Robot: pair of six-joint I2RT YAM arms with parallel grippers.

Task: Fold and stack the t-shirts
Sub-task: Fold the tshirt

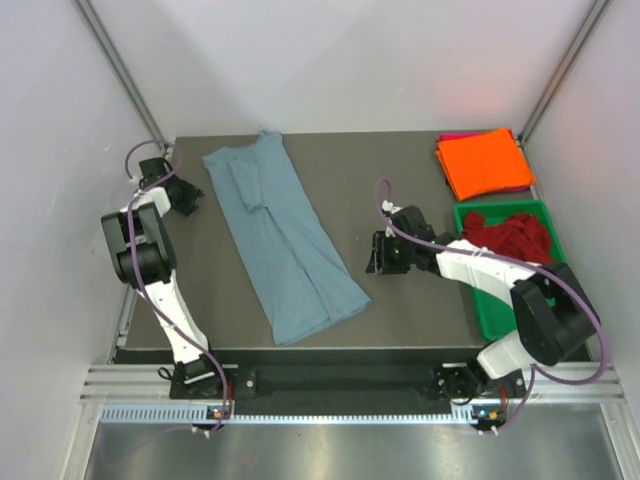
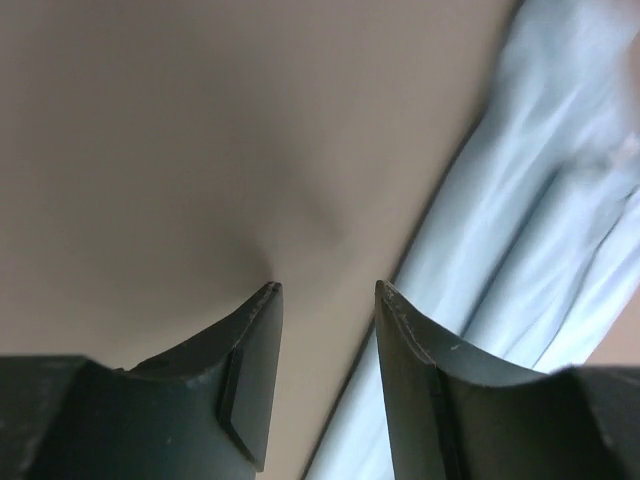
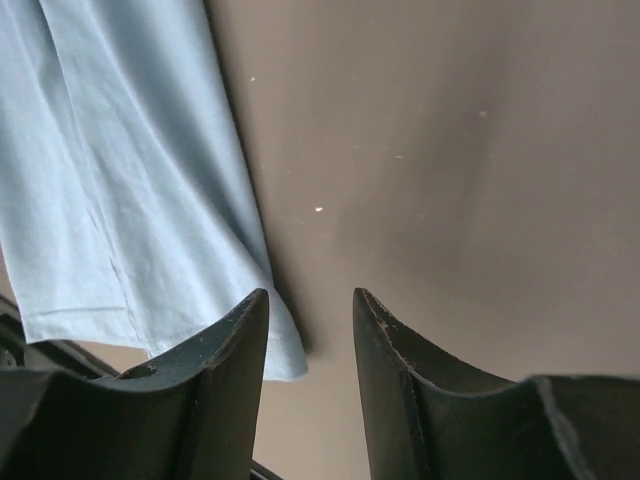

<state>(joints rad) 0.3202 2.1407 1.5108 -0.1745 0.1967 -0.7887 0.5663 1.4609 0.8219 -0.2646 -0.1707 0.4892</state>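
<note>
The blue-grey t-shirt [image 1: 283,239] lies on the dark table, folded lengthwise into a long strip running from back left to front middle. It also shows in the left wrist view [image 2: 540,260] and the right wrist view [image 3: 120,180]. The orange t-shirt [image 1: 485,162] lies folded at the back right on top of the magenta-pink one [image 1: 452,137]. The dark red t-shirt [image 1: 510,236] is crumpled in the green tray [image 1: 545,214]. My left gripper [image 1: 192,200] [image 2: 328,288] is open and empty, left of the strip's upper part. My right gripper [image 1: 374,254] [image 3: 310,295] is open and empty, right of the strip's lower part.
The green tray stands at the right edge of the table, just behind my right arm. White walls enclose the table [image 1: 400,170] on the left, back and right. A metal rail [image 1: 330,385] runs along the near edge.
</note>
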